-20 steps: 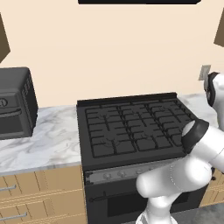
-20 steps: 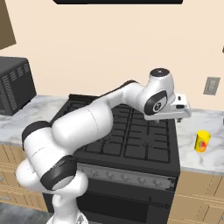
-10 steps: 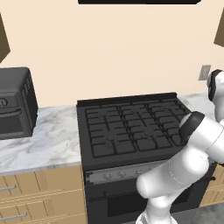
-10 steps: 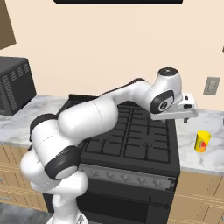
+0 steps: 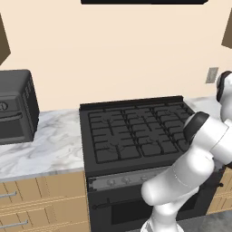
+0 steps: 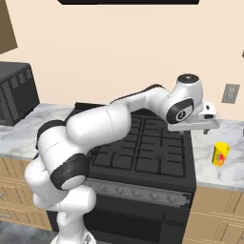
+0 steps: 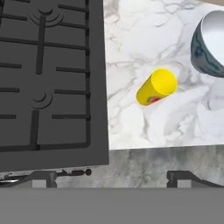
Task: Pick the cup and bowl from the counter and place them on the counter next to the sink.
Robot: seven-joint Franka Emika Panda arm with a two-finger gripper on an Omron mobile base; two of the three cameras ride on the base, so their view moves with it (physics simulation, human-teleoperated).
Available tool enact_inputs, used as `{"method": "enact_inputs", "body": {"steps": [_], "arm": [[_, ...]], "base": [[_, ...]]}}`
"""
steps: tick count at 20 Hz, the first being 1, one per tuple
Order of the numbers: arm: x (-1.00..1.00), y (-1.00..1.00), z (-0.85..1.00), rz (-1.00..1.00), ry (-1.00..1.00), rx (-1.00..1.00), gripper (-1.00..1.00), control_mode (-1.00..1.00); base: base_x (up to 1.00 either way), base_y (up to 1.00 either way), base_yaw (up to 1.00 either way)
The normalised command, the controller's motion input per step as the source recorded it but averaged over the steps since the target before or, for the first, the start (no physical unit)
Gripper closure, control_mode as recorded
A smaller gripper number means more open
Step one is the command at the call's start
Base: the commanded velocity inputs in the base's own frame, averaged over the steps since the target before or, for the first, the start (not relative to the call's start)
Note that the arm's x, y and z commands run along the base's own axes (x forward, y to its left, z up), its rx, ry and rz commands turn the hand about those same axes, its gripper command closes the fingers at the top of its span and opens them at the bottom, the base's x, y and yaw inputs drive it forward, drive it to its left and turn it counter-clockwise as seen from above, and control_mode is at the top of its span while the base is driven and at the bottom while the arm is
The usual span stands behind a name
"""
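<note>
Nothing moved yet: yellow cup (image 7: 156, 87) and patterned bowl (image 7: 209, 43) left on marble counter (image 7: 131, 39); gripper (image 6: 207, 123) held above, fully open, empty.

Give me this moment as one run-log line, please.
phase: approach | gripper: open, empty, above counter | cup: upright on counter beside stove | bowl: on counter, untouched
</note>
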Motion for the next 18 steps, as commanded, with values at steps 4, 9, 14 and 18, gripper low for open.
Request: {"method": "enact_inputs", "body": {"steps": [4, 9, 14, 18], "arm": [[0.03, -0.09, -0.21, 0.0, 0.0, 0.0, -1.0, -1.0], [0.05, -0.13, -0.22, 0.0, 0.0, 0.0, -1.0, -1.0], [0.15, -0.18, -0.08, 0.0, 0.0, 0.0, -1.0, -1.0], [0.26, -0.25, -0.01, 0.0, 0.0, 0.0, -1.0, -1.0]], "base": [[0.0, 0.0, 0.0], [0.0, 0.0, 0.0], [0.0, 0.0, 0.0], [0.0, 0.0, 0.0]]}}
